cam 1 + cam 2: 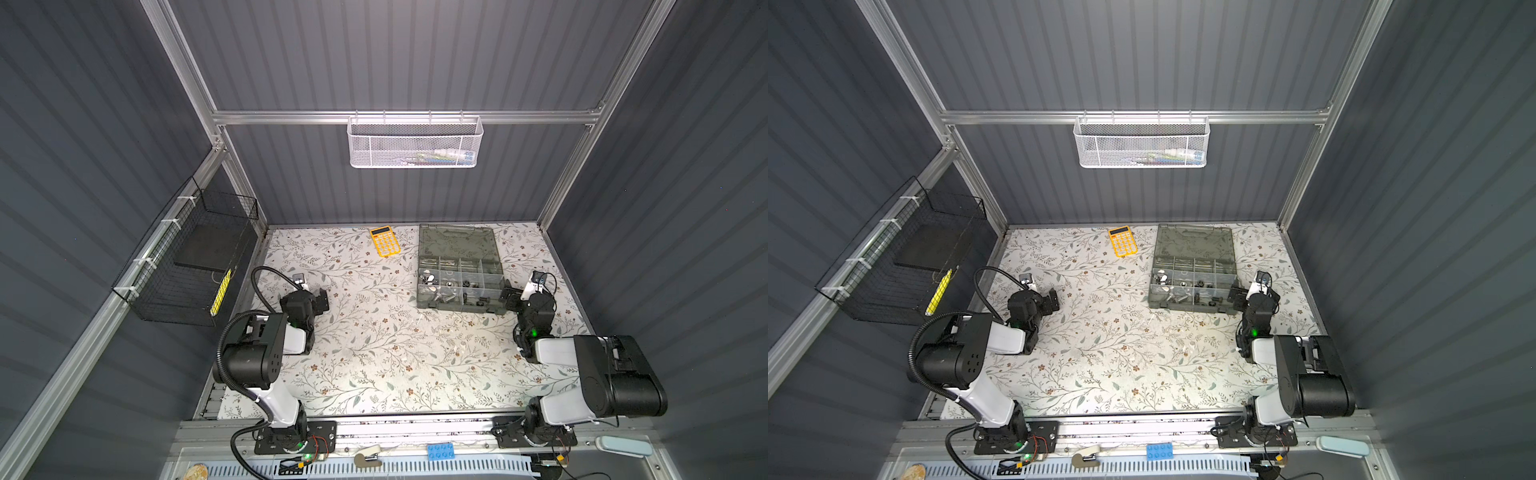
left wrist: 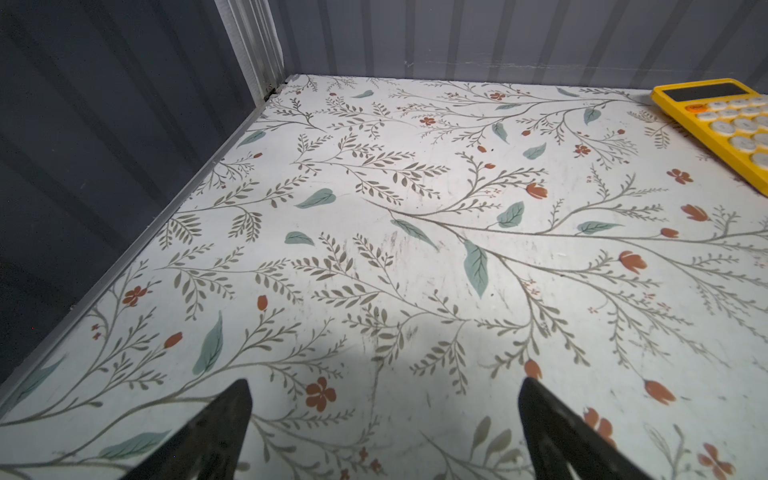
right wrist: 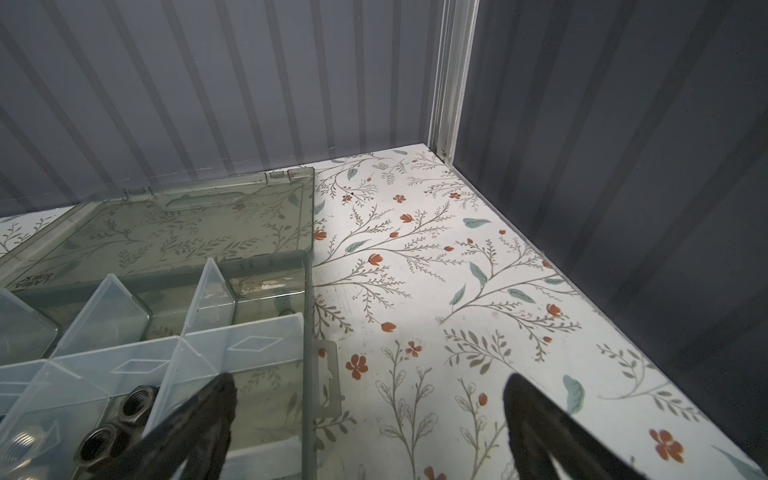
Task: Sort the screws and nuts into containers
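A: On the table's far right, in both top views, we list the organizer box (image 1: 457, 243), lid flat open. Its containers (image 1: 491, 269) carry the small hardware (image 1: 446, 296), dark and shiny.

B: Sorted by kind?

A: From above we cannot tell, and no screws are plain to us. On the mat (image 1: 374, 365) we enter only pale flecks, too small to name. Left gripper (image 1: 320, 301): well apart from the box. Right gripper (image 1: 509, 297): just beside its near right corner.

B: Left wrist view?

A: Jaws spread wide, nothing between them, bare mat beneath. A yellow calculator (image 2: 723, 120) sits at the edge. No task items.

B: Right wrist view?

A: Jaws likewise wide and empty, astride the box's side wall: one finger over a bare corner compartment, one over the mat. Two black nuts (image 3: 135, 401) share the next compartment, and a silver threaded piece (image 3: 20, 449) shows blurred close by.

B: Our tally?

A: We judge the sorting nearly done. Left: naming those flecks, and confirming no compartment mixes kinds.
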Robot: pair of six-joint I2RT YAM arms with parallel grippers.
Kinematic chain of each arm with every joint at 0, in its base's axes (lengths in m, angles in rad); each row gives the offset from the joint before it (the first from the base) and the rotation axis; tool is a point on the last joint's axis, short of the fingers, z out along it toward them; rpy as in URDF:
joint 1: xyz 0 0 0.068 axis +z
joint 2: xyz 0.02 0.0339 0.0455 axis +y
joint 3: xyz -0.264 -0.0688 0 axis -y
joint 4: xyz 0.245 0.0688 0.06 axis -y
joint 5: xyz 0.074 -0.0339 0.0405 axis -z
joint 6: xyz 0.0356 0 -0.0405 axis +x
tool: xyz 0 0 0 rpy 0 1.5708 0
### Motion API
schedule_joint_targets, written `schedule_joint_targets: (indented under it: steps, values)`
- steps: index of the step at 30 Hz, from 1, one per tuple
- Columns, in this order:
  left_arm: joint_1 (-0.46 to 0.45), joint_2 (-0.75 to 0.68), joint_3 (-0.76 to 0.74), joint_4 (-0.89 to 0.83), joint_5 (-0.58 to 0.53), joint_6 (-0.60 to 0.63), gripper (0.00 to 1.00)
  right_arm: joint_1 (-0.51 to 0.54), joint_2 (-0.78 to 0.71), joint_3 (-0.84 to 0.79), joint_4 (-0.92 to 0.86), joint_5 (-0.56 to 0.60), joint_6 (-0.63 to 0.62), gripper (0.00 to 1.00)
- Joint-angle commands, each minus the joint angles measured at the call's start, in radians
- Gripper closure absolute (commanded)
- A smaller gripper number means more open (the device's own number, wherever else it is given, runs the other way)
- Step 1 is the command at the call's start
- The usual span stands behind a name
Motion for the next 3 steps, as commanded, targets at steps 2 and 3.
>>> schedule_joint_targets:
  steps: [2,3]
  values:
    - [-0.009,0.014,0.023,-0.003,0.025,0.034,0.00,-0.001,-0.009,-0.001,0.006,-0.009,0.005,0.01]
    - [-0.009,0.013,0.020,-0.005,0.027,0.032,0.00,-0.001,-0.009,-0.001,0.006,-0.008,0.006,0.01]
